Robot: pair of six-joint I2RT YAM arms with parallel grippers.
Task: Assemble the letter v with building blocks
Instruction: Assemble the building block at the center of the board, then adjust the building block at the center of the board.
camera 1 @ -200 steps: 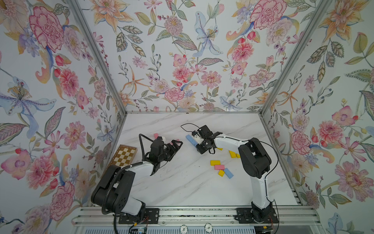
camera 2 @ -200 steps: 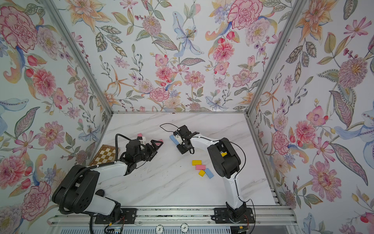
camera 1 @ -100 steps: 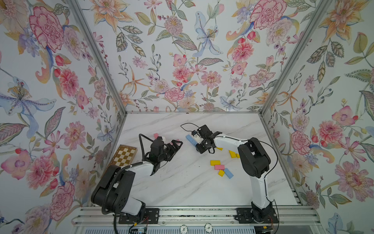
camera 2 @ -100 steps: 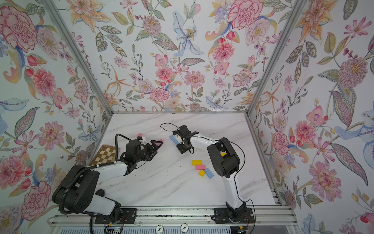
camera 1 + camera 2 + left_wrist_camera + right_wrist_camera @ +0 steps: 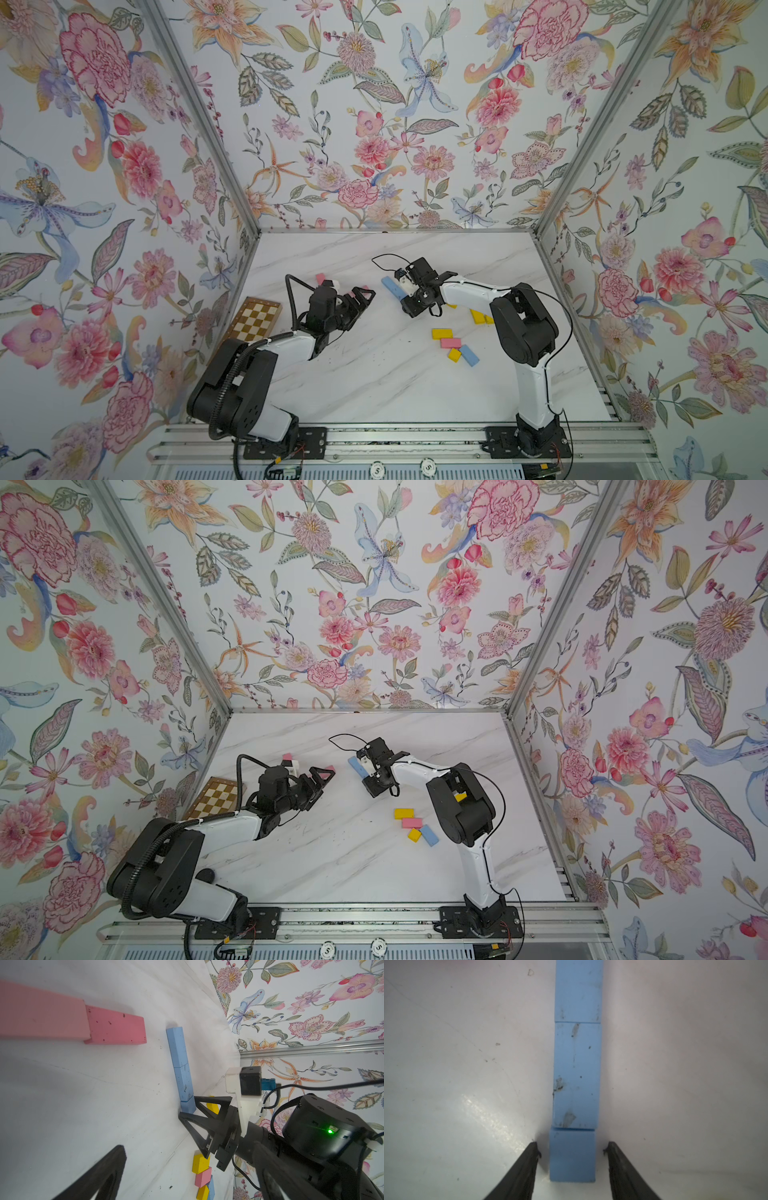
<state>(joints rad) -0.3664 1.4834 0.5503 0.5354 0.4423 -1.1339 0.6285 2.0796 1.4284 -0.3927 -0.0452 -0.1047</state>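
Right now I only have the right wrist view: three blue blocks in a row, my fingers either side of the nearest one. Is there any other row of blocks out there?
Observer: Yes. A pink row ends just short of the far end of your blue row, and the left wrist view shows a gap between them.
Operator: Where's the left gripper?
Observer: The left gripper is beside the pink row, its fingers wide apart with nothing between them.
Operator: Any spare blocks?
Observer: Four loose blocks, two yellow, one pink and one blue, lie together beside the right arm, with more yellow ones under it.
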